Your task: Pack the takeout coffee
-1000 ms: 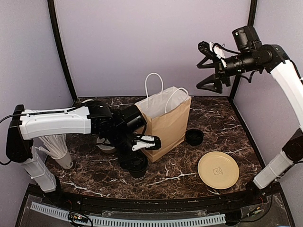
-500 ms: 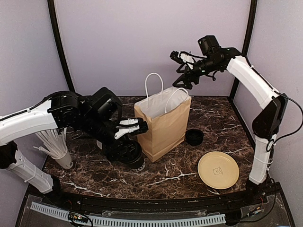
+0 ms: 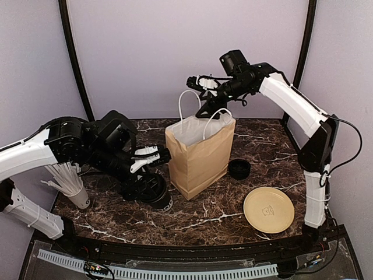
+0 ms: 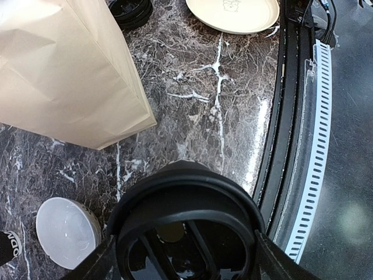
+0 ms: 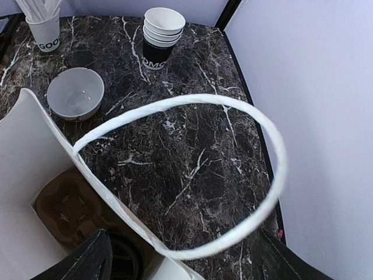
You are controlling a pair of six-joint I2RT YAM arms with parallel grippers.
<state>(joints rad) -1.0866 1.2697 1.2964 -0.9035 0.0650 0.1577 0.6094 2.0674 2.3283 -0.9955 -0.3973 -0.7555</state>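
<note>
Top external view: the left gripper (image 4: 183, 261) is pressed together on a black paper coffee cup with a black plastic lid (image 3: 154, 190); it holds the cup tilted, well above the dark marble table (image 3: 221, 219), just beside the front-left corner of the tall brown paper bag with white rope handles (image 3: 201, 160); the cup is not yet in the bag. The right gripper (image 5: 180, 263) hangs above the bag mouth w/ fingers spread wide; one white handle loop (image 5: 274, 157) runs between them, but they pinch nothing. Right wrist view: at the bag bottom lies a brown cardboard cup carrier (image 5: 67, 213); a dark round shape (image 5: 123, 252) is next to it, maybe the other coffee, I cannot tell.

The step in hand, as I judge, is bringing the cup to the bag; approx. the middle of the task. The next move calls for lifting the cup above the bag rim, turning it upright so the lid does not leak, then lowering it straight into a free hole of the carrier; the right gripper prob. must close on the handle, or keep the mouth open, so the soft paper wall does not fold in; the bag looks light and may tip if the cup bumps the rim.
</note>
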